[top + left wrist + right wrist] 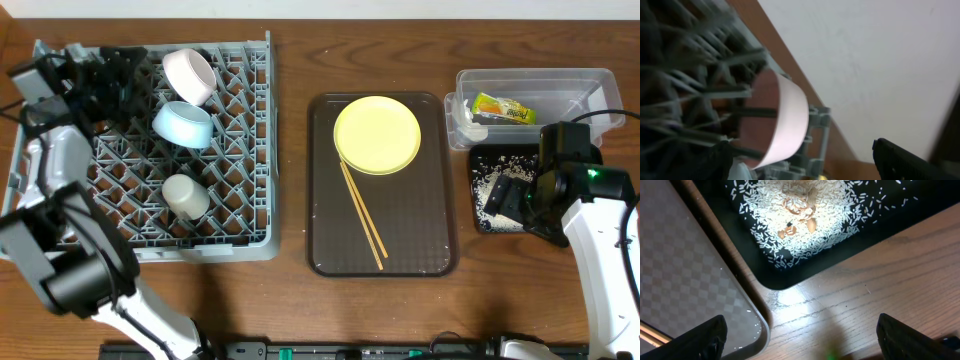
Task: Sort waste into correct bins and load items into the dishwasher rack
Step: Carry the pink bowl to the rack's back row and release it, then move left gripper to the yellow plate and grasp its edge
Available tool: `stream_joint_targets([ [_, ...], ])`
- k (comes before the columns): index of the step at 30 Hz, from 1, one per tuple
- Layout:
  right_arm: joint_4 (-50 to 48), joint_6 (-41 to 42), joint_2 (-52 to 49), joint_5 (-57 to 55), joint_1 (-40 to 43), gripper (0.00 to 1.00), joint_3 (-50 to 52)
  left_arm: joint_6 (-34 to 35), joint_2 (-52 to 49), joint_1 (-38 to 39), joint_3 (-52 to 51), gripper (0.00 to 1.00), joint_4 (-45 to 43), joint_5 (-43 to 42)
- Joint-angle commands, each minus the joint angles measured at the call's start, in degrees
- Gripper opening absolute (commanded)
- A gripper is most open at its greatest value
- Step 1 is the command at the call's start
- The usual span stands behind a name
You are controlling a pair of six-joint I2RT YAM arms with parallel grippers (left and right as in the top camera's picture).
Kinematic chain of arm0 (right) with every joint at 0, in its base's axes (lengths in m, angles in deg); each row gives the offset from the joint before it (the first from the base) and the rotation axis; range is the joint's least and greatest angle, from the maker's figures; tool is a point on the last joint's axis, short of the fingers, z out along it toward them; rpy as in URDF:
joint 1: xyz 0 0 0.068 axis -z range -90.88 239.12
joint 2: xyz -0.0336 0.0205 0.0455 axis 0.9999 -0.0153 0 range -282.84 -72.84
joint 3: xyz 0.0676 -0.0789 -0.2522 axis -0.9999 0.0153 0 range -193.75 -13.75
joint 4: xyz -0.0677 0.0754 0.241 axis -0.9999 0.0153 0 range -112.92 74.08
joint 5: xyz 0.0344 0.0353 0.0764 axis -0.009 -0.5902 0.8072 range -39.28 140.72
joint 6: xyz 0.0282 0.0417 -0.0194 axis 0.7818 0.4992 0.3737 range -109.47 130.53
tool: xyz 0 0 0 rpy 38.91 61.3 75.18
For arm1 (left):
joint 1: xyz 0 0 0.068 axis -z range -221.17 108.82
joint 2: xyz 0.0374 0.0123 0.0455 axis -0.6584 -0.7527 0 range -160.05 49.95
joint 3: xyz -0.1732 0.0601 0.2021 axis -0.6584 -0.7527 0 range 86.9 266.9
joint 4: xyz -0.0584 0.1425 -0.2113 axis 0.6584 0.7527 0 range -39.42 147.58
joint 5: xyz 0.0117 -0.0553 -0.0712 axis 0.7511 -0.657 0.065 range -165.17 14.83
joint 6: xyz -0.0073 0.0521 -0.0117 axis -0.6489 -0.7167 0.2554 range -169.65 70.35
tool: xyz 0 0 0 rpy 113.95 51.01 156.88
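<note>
The grey dishwasher rack holds a white bowl, a light blue bowl and a small white cup. My left gripper is open and empty over the rack's back left, beside the white bowl. The yellow plate and two chopsticks lie on the brown serving tray. The wrapper is in the clear box. The rice lies in the black tray. My right gripper is open and empty, over the table at that tray's near-left corner.
The brown serving tray's corner lies just left of my right gripper. The black tray's edge is close ahead of it. Rack pegs lie below my left gripper. The table's back edge runs behind the rack.
</note>
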Motion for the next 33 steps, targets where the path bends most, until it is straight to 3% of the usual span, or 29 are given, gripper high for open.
stream_joint_targets([
  [1, 0.0, -0.7, 0.79, -0.55, 0.44, 0.93, -0.48, -14.21, 5.27, -0.13, 0.46, 0.92, 2.67, 6.08],
  [7, -0.09, -0.72, 0.79, -0.55, 0.44, 0.94, -0.48, -15.04, 14.64, 1.6, 0.46, 0.92, 7.23, 7.63],
  [10, -0.09, -0.7, 0.79, -0.52, 0.44, 0.95, -0.48, -18.97, 18.08, 5.31, 0.46, 0.92, 12.7, 11.13],
  [17, -0.09, -0.68, 0.79, 1.16, 0.44, 0.96, -0.48, -23.54, 20.06, 23.69, 0.46, 0.93, 28.41, 31.41],
  [20, -0.07, -0.68, 0.79, 1.18, 0.44, 0.96, -0.46, -28.63, 19.96, 33.33, 0.46, 0.93, 31.58, 39.43],
  [26, -0.04, -0.68, 0.79, 1.2, 0.44, 0.98, -0.46, -37.03, 19.3, 53.68, 0.46, 0.93, 29.66, 55.21],
  [33, 0.81, -0.68, 0.79, 1.18, 0.44, 0.98, -0.46, -39.69, 12.35, 65.35, 0.46, 0.93, 22.03, 56.61],
])
